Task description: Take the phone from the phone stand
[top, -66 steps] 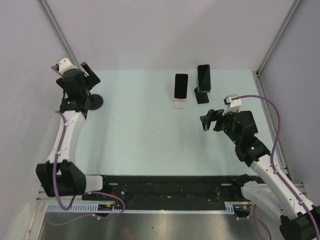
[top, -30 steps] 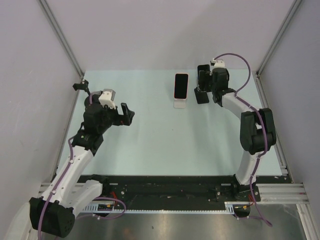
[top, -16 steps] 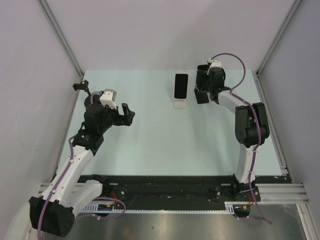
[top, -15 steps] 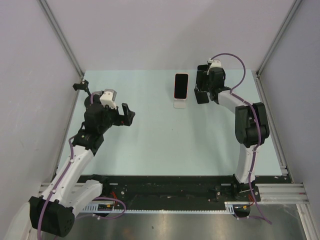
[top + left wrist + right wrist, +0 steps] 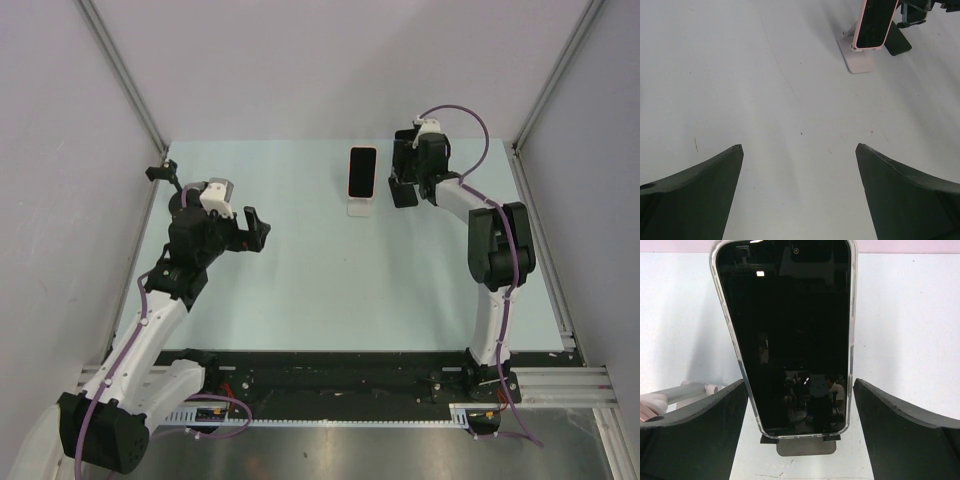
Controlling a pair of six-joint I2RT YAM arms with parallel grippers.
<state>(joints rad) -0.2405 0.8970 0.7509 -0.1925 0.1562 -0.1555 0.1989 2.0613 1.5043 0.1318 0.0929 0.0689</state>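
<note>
Right wrist view shows the right gripper [image 5: 799, 390], having swung in across the bench [image 5: 900, 315], now spread either side of the phone [image 5: 790, 330]; it stands upright on its phone stand [image 5: 805, 446], so closing looks next.

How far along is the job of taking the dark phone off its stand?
Done: the right gripper is at the dark phone, its open fingers on either side of it. In hand: the grasp; no firm grip shows yet. Left: closing and lifting the phone off the black stand, where it sits upright. The left gripper hangs open over the table; the pink phone is untouched.
</note>
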